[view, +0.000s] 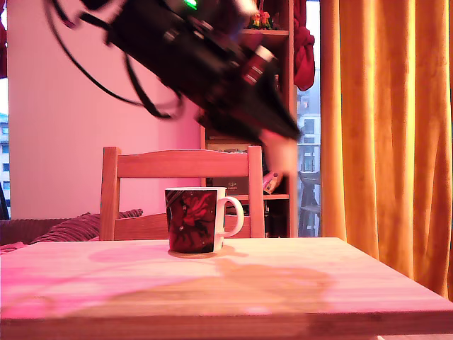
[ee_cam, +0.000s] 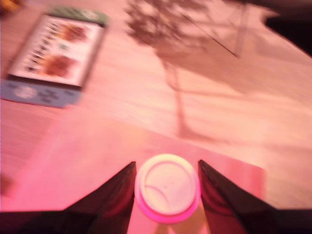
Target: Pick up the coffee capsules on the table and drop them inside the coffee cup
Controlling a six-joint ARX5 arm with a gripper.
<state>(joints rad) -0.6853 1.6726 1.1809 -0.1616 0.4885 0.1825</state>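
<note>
Light wooden table, pink light across its planks. Floral coffee cup stands on it, white handle toward the exterior view's right. Behind the cup: wooden chair, bookshelf, orange curtain. Gripper, motion-blurred, hangs above and to the exterior view's right of the cup. Both views show the jaws clenched on a cream capsule, lid up, and the wrist view alone a printed box beyond the table's edge.

coffee cup on the table, handle toward the exterior view's right | chair behind the cup | gripper above the table, right of the cup (exterior view) | capsule between its fingers
</note>
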